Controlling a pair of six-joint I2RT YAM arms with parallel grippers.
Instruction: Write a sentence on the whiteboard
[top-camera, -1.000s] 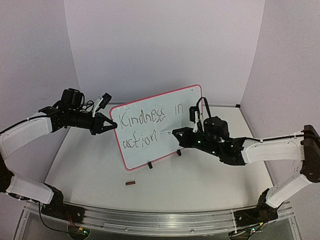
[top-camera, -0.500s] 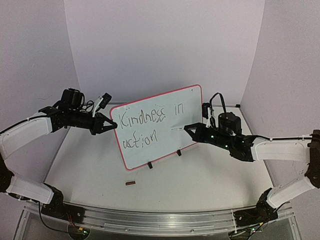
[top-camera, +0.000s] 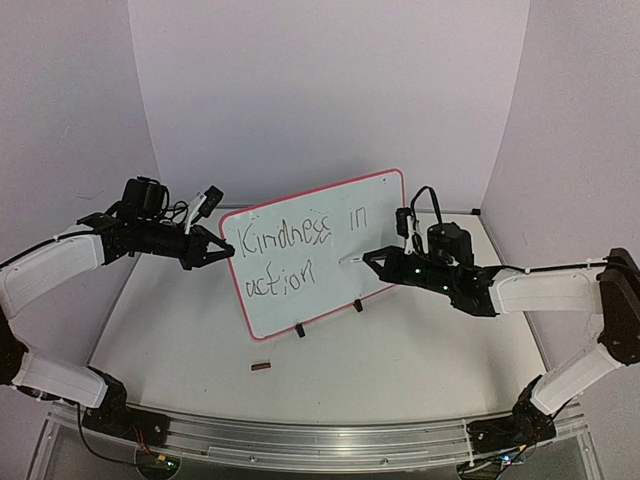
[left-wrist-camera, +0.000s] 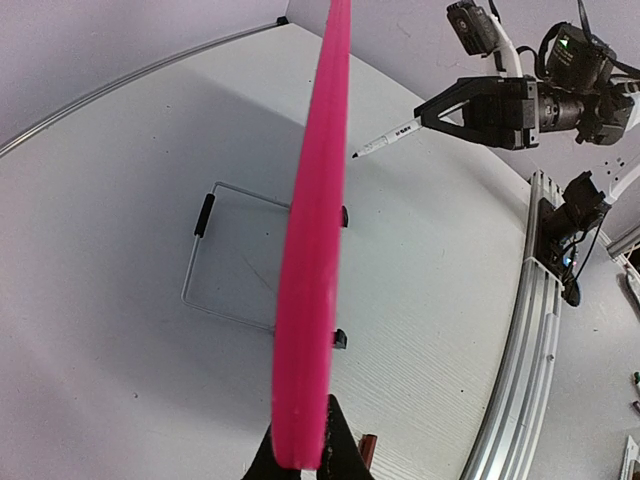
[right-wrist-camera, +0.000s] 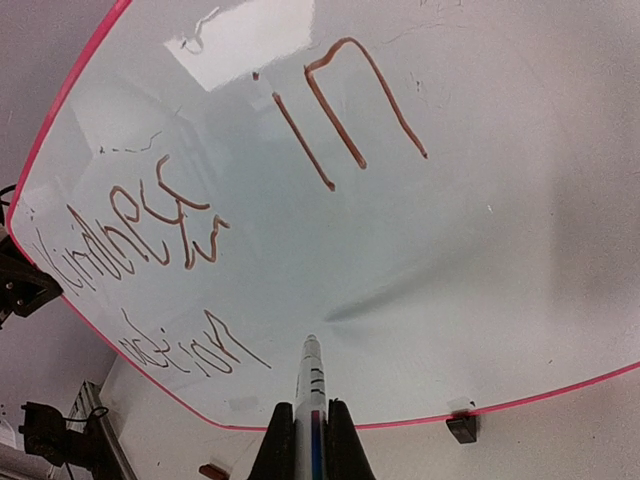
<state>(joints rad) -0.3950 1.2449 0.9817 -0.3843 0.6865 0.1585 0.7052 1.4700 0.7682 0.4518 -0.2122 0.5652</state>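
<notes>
Over table (top-camera: 400, 350), left end effector (top-camera: 222, 250) grips whiteboard (top-camera: 300, 300); right end effector (top-camera: 366, 257) grips marker (top-camera: 350, 259).

From the left wrist, shows only the whiteboard (left-wrist-camera: 308, 260) edge-on, hiding the sentence (top-camera: 290, 255). Nearer than the board, too small to identify: dark object (top-camera: 261, 366).

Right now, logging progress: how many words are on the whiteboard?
3. "Kindness" at the upper left of the whiteboard, "in" to its right, "action" below "Kindness". None looks hidden.
</notes>
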